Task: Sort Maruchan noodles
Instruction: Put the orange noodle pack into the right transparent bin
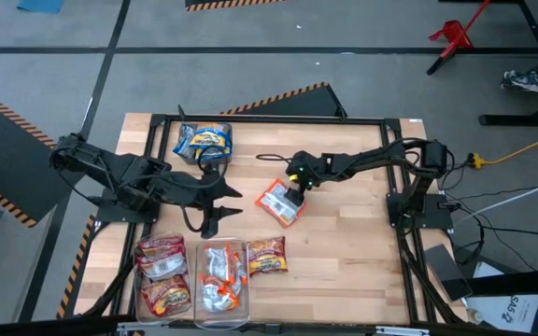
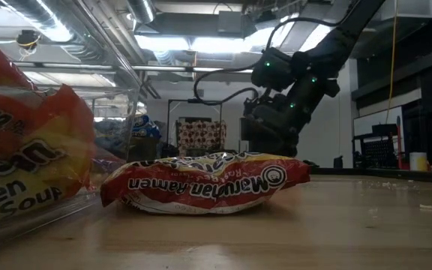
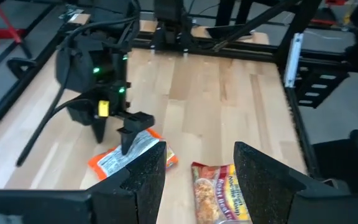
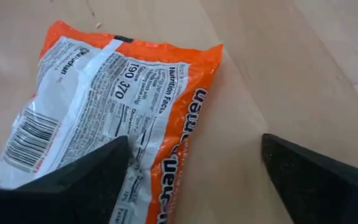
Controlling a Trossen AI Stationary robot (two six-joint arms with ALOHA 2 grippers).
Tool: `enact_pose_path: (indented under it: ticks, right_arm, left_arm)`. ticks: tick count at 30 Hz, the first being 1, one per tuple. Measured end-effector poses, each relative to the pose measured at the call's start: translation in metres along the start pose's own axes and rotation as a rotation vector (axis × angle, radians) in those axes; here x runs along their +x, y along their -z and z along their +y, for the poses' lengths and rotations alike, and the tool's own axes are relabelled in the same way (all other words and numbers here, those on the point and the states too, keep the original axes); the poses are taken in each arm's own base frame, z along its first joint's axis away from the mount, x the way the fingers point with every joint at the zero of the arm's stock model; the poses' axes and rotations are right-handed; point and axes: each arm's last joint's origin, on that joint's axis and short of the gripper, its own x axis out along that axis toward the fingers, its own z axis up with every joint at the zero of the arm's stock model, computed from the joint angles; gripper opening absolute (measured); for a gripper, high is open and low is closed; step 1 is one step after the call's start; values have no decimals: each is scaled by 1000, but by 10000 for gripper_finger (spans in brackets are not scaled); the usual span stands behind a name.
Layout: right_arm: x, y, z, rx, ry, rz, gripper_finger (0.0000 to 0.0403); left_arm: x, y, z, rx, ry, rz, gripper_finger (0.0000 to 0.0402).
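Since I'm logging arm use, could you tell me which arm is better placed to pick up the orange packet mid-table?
The right: its open gripper hangs directly over the orange packet, while the left gripper sits off to the side.

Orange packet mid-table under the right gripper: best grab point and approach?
Take the orange packet across its short end edge, coming straight down from above. It lies flat, label side up, so only the crinkly rim gives the fingers purchase. The right gripper is open just above that end; the left gripper waits open nearby.
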Motion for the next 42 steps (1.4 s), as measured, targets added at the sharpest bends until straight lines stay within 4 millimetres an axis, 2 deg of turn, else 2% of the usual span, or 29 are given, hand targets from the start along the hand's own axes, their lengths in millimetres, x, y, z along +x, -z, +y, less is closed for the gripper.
enact_pose_path:
  ticks: [3, 12, 18, 22, 26, 30, 35, 38, 42]
  right_arm:
    - [0, -1, 0, 15, 1, -2, 310]
    - [0, 0, 3, 15, -73, 16, 116]
    - [-5, -1, 4, 12, -80, 12, 16]
    - [-14, -5, 6, 13, -56, -22, 10]
    - [-30, -13, 9, 4, -26, -97, 4]
    - [-47, -22, 12, -2, 2, -181, 3]
    - [-69, -33, 18, 3, -18, -299, 0]
    - [-81, -37, 21, 7, -22, -358, 0]
    - [-94, -42, 23, 3, -29, -416, 0]
  left_arm:
    - [0, 1, 1, 5, -41, -1, 183]
    - [0, 1, 3, 3, -98, -8, 183]
    - [0, 1, 5, -40, -154, -29, 183]
    - [-1, 3, 7, -71, -190, -16, 183]
    - [1, 15, 12, -152, -290, 21, 183]
    - [16, 36, 20, -251, -360, 46, 183]
    - [39, 66, 26, -365, -327, 4, 183]
    - [48, 88, 33, -440, -288, -58, 183]
    - [52, 115, 47, -550, -221, -231, 183]
